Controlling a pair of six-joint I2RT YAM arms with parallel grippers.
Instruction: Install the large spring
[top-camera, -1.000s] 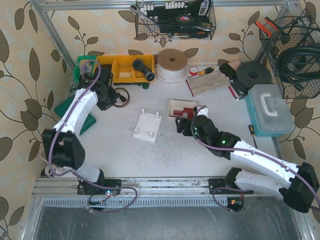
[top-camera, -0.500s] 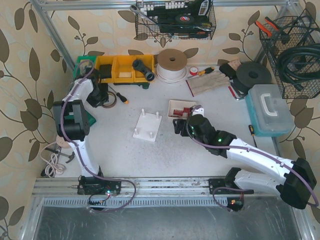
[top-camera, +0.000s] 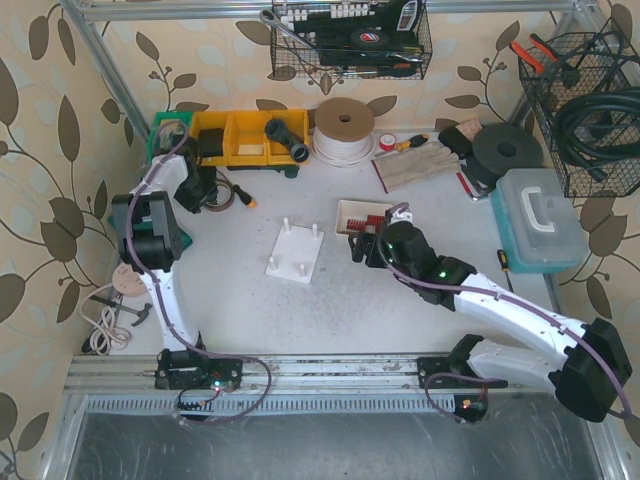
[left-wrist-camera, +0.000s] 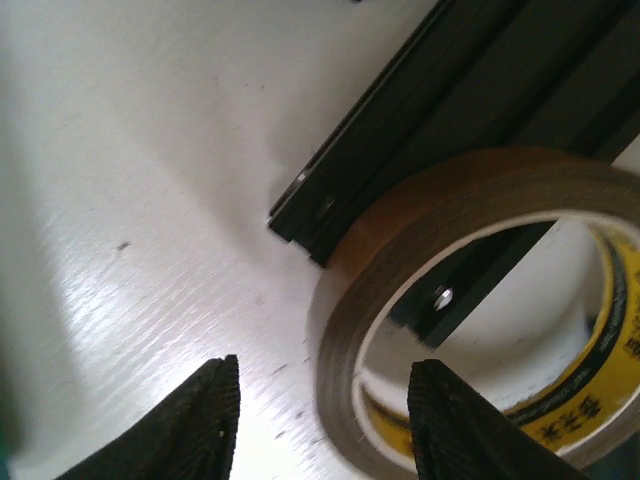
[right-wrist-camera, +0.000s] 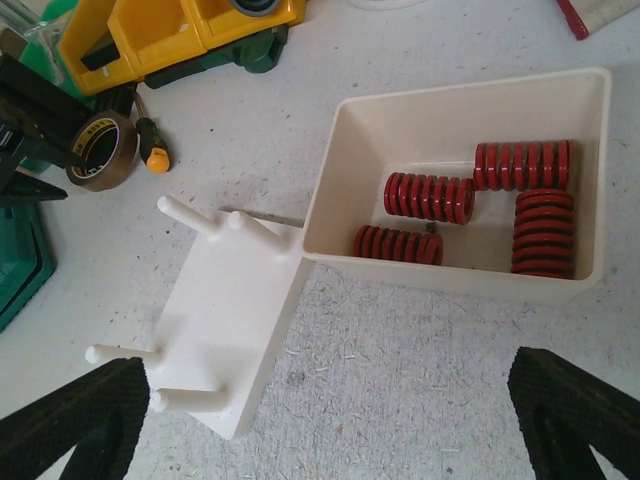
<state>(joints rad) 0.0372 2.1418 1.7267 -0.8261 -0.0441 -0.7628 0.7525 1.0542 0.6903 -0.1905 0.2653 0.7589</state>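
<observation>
Notably, your right wrist view looks into the white tray (right-wrist-camera: 450, 278) and lets you count four red springs (right-wrist-camera: 523, 165) lying inside, just beside the white plate (right-wrist-camera: 235, 320) with its four pegs (right-wrist-camera: 185, 212). The left wrist view shows the single tape roll (left-wrist-camera: 400, 210) against a black rail (left-wrist-camera: 420, 120). Since a second ago the left arm has reached down and the left tool (left-wrist-camera: 325, 425) has released, the tape's near rim between its parted fingers; the right tool (right-wrist-camera: 325, 405) hangs spread wide, grasping nothing.
</observation>
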